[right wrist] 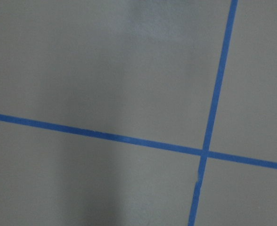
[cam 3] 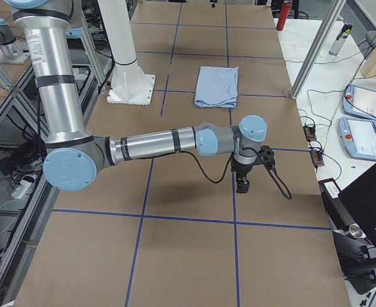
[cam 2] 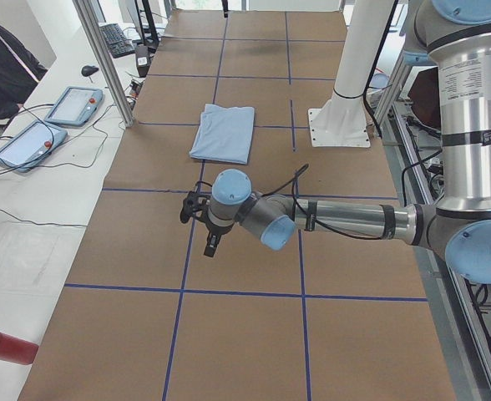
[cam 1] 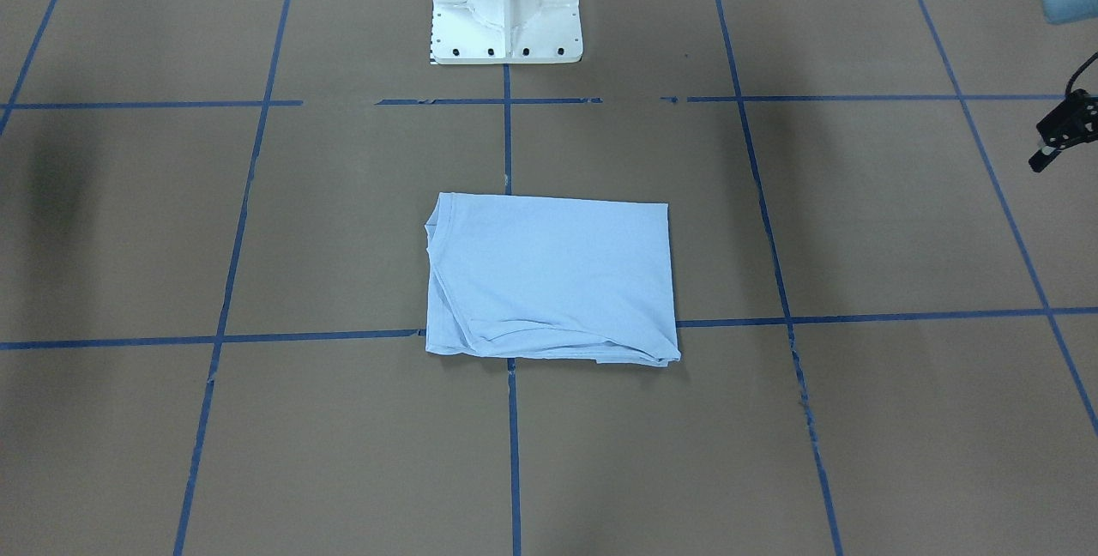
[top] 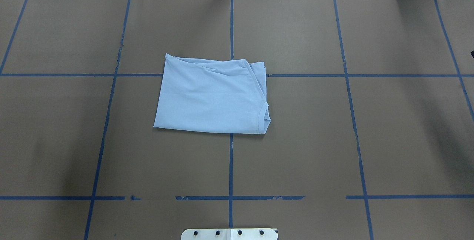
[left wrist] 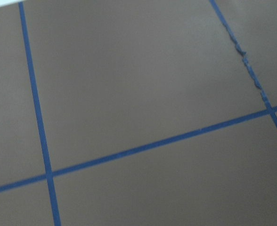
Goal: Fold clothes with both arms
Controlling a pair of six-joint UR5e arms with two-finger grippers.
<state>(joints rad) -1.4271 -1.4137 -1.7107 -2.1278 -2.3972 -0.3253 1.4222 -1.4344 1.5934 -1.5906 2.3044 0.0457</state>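
Table (top: 55,140): one, brown paper top, blue tape lines ruling it into a grid.
Red cylinder (cam 2: 7,347): one, lying on the white side bench at the nearest corner of the left-end view.
Left arm (cam 2: 346,221): one, big and close in that view, forearm level and reaching out low over the table's left end.
Left gripper (cam 2: 211,248): one, black, pointing down above bare paper right by a tape line, nothing in it that I can see. Fingers apart or together? I cannot tell from these angles. Its wrist camera sees paper and tape only.
Pendants (cam 2: 74,104): two, side by side on the bench, each with a red button.
T-shirt (top: 213,97): one, light blue, and there it is at mid-table, folded to a rough rectangle and lying flat. It covers a crossing of two tape lines, collar at the corner on the robot's right and nearer the robot, layered edges showing along the far side. It lies well apart from both grippers.
Pedestal (cam 1: 506,3): one, white, just behind the shirt, four dark bolt heads along its front edge.
Person (cam 2: 3,71): one, dark sleeve, at the bench.
Right arm (cam 3: 149,144): one, at the far end, forearm level and low over the table.
Right gripper (cam 3: 243,187): one, black, aimed down over bare paper beside a tape line with a cable looping off it. Whether the fingers are apart or together I cannot tell.
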